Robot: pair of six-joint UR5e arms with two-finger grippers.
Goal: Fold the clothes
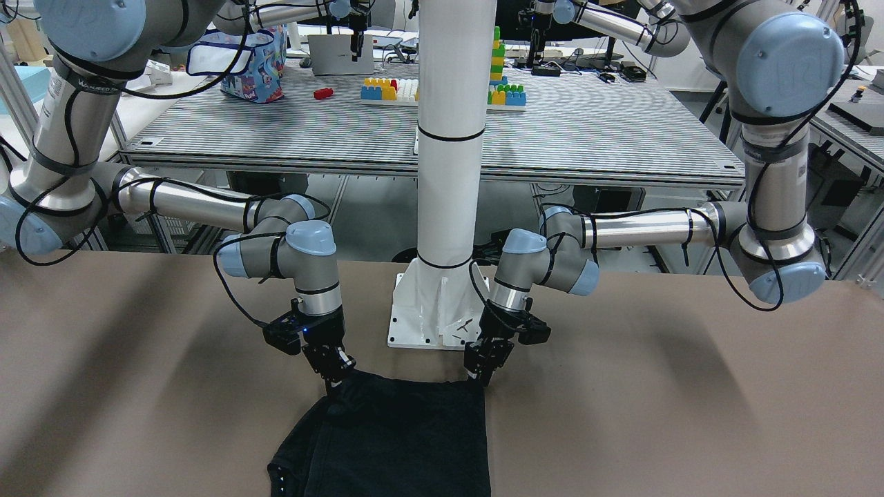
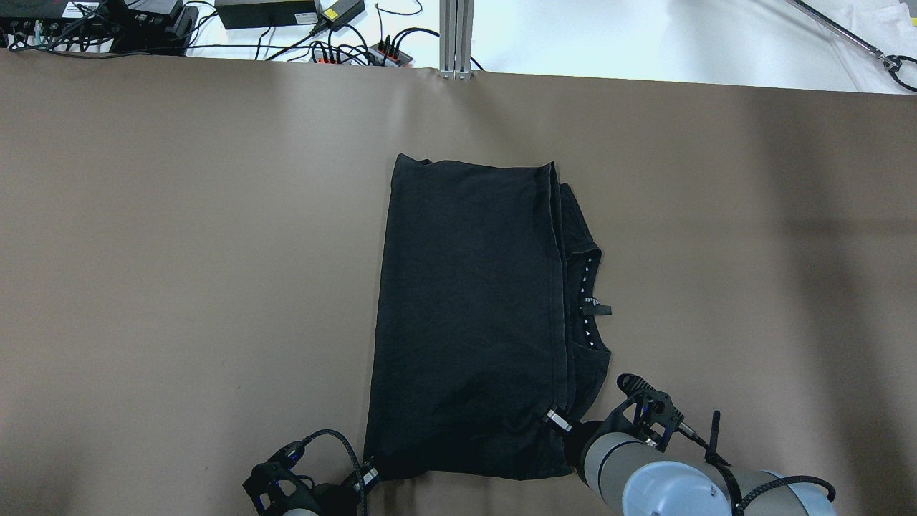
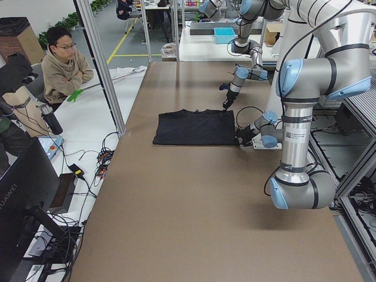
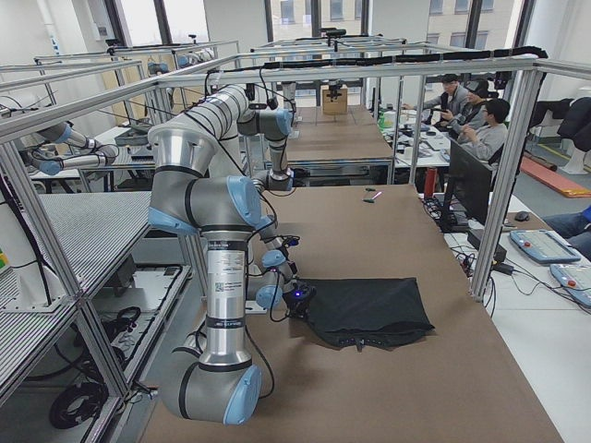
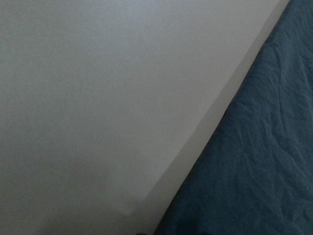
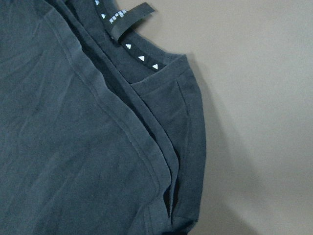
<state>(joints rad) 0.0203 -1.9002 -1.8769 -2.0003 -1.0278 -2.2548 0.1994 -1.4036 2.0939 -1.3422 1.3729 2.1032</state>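
The left gripper (image 2: 369, 476) sits at the near left corner of the clothes (image 2: 466, 315), its tips at the hem. It cannot be told how far its jaws have closed, or whether they pinch the cloth. The black garment lies flat on the brown table (image 2: 179, 251), mid-table and close to the robot. It is already doubled lengthwise into a tall strip, with the collar (image 2: 591, 301) poking out along its right side. The right gripper (image 2: 555, 419) meets the near right corner over stacked layers, and its jaws are shut on the cloth.

The work appears to be between folds. The next move likely calls for a firm pinch on both near corners, taking every layer, then an even lift and carry toward the far edge.

A neck tag (image 6: 129, 22) carries print too small to read, above a tape of white triangles. A monitor (image 3: 23, 194) beside the table reads "HUAWEI".
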